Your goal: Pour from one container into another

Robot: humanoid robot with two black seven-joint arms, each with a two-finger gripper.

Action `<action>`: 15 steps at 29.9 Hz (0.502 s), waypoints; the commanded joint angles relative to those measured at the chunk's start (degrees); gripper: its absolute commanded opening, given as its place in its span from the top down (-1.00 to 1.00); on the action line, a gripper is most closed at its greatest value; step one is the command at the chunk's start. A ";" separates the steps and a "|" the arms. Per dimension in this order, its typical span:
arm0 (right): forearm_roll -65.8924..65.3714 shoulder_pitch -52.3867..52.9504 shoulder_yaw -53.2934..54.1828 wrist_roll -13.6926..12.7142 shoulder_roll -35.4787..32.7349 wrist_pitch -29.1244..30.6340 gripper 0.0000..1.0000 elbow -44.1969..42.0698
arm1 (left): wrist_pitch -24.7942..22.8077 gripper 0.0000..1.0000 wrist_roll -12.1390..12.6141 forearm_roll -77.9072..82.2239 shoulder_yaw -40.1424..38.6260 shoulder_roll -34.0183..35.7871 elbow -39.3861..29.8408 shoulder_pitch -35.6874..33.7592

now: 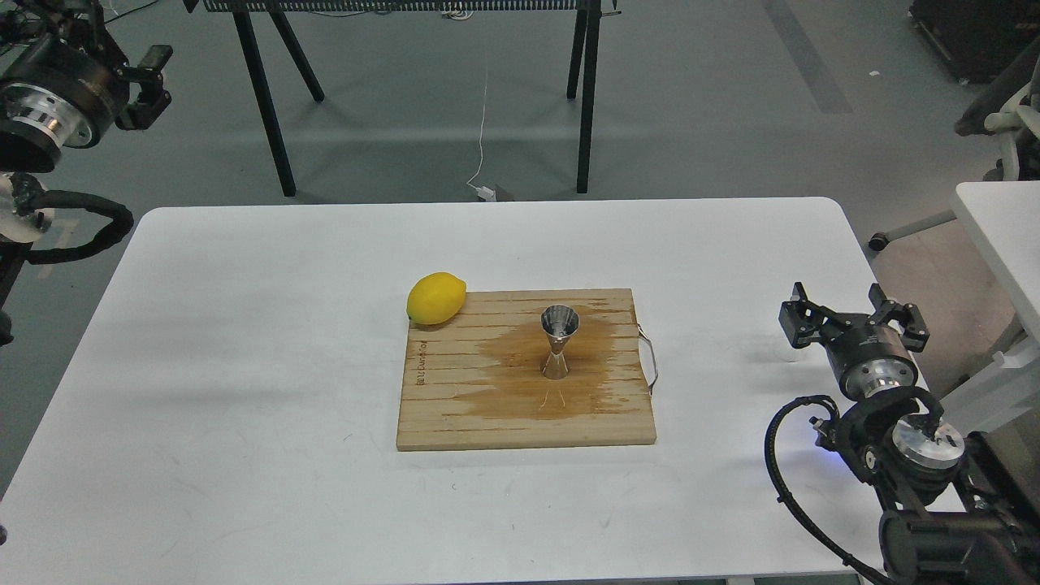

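The shiny steel jigger (559, 341) stands upright on the wet, darkened patch of a wooden board (455, 406) at the table's middle. My right gripper (853, 315) hovers near the table's right edge, open, its two fingers spread wide with nothing between them. The small clear glass cup cannot be made out; the spot where it stood lies behind the gripper's left finger (798, 318). My left gripper (150, 85) is raised at the far upper left, off the table, open and empty.
A yellow lemon (436, 297) rests at the board's far left corner. A metal handle (648, 357) sticks out of the board's right side. Black trestle legs (268, 106) stand beyond the white table (244, 325); another table (1003, 236) is at the right.
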 commanded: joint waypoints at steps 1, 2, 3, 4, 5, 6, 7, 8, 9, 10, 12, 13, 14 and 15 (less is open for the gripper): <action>-1.07 5.63 -2.63 0.22 -3.81 0.36 -0.94 0.88 | 0.00 -0.97 -0.30 -0.09 -0.03 -0.22 -0.43 0.00; -1.51 7.39 -3.95 0.31 -5.22 0.36 -0.94 0.53 | 0.00 -0.97 -0.39 -0.09 -0.03 -0.40 -0.43 0.00; -1.95 9.58 -5.27 0.22 -6.89 0.36 -0.94 0.18 | -0.09 -0.97 -0.39 -0.09 -0.03 -0.57 -0.43 0.08; -2.22 11.60 -6.41 0.22 -8.38 0.45 -0.94 0.00 | -0.09 -0.97 -0.48 -0.17 -0.03 -0.75 -0.43 0.26; -2.39 13.36 -7.64 0.13 -9.88 0.53 -0.94 -0.70 | -0.09 -0.97 -0.48 -0.26 -0.03 -1.18 -0.17 0.52; -2.57 14.77 -9.05 0.04 -11.20 0.62 -0.94 -1.66 | -0.17 -0.97 -0.48 -0.35 -0.03 -1.62 0.27 0.70; -2.75 16.18 -10.80 0.04 -12.25 0.71 -0.94 -2.80 | -0.26 -0.97 -0.48 -0.87 0.06 -2.15 0.53 0.79; -2.83 17.50 -12.82 -0.04 -12.96 0.80 -0.94 -3.51 | -0.44 -0.97 -0.48 -1.84 0.06 -2.59 0.80 0.87; -2.92 19.08 -15.10 -0.04 -13.40 1.23 -0.96 -3.95 | -0.53 -0.97 -0.48 -3.24 0.14 -3.29 1.58 0.96; -3.36 20.22 -17.04 -0.04 -13.76 2.28 -0.97 -4.13 | -0.61 -0.98 -0.48 -4.38 0.41 -4.08 2.46 0.96; -5.02 21.20 -20.21 -0.04 -14.37 6.40 -0.97 -5.70 | -0.70 -0.98 -0.48 -5.45 0.76 -5.92 3.69 1.23; -5.82 21.38 -21.18 -0.04 -14.46 8.16 -0.97 -7.02 | -0.70 -0.98 -0.48 -5.54 0.76 -6.72 4.13 1.49; -6.43 21.46 -21.80 -0.04 -14.46 9.57 -0.97 -8.43 | -0.96 -0.98 -0.48 -5.62 0.76 -7.42 4.66 2.10; -6.70 21.47 -22.33 -0.13 -14.38 10.80 -0.97 -9.31 | -1.49 -0.98 -0.56 -5.71 0.67 -7.95 5.01 2.98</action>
